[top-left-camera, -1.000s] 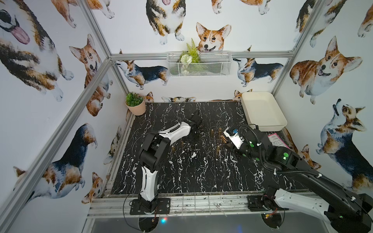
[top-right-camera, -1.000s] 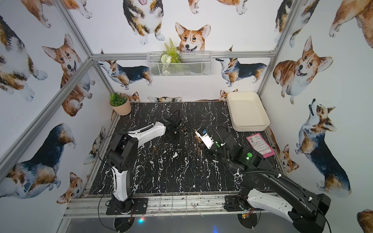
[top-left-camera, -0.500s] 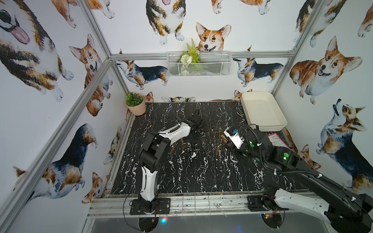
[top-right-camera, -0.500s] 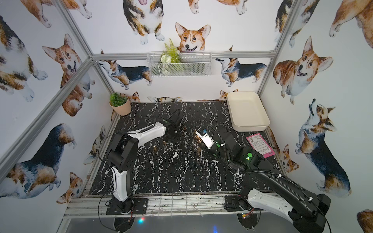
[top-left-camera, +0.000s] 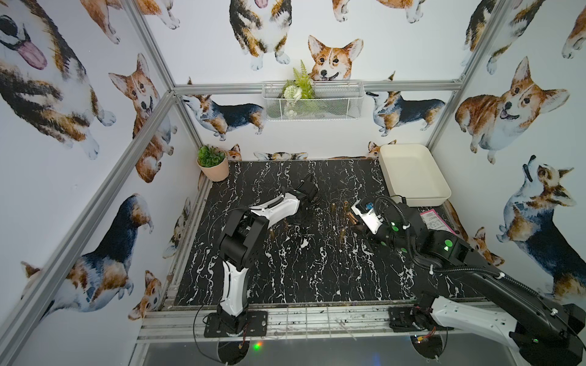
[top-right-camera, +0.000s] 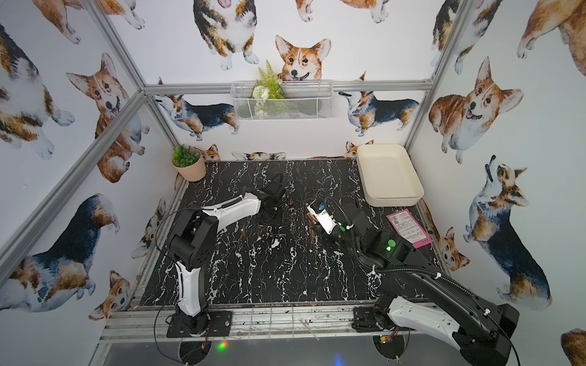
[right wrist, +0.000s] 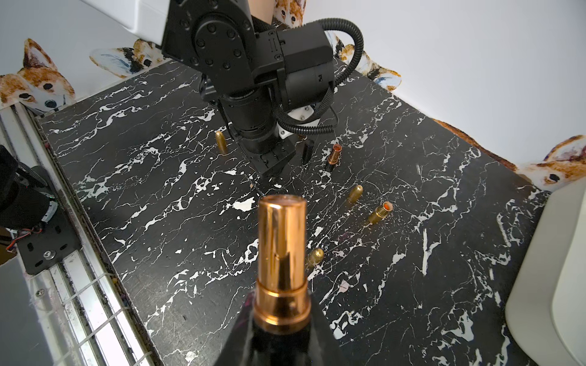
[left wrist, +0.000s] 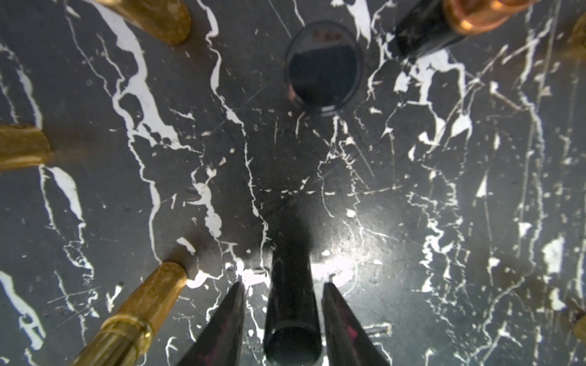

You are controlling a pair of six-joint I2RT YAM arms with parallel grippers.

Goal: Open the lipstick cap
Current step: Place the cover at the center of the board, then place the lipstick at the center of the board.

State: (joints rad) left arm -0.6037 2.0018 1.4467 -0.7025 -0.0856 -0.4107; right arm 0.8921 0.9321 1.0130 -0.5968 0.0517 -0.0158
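Two claws work near the middle of the counter [top-left-camera: 285,269]. The right claw [right wrist: 281,296] is pinched tight on the black base of the lipstick [right wrist: 281,240], whose copper sleeve sticks out bare beyond the fingertips. A black cap [left wrist: 291,310] is off and stands upright on the counter between the fingers of the left claw [left wrist: 283,285]. Those fingers are spread, with a sliver of marble showing on each side of the cap, so they do not touch it.

In both top views the lipstick sits at 3 o'clock from the left claw, near it but apart. Several gold tubes [right wrist: 355,193] are scattered around on the marble. A second black tube [left wrist: 323,76] stands near the cap, with bare counter between them. A white tray [top-left-camera: 412,171] fills the counter's 2 o'clock corner.
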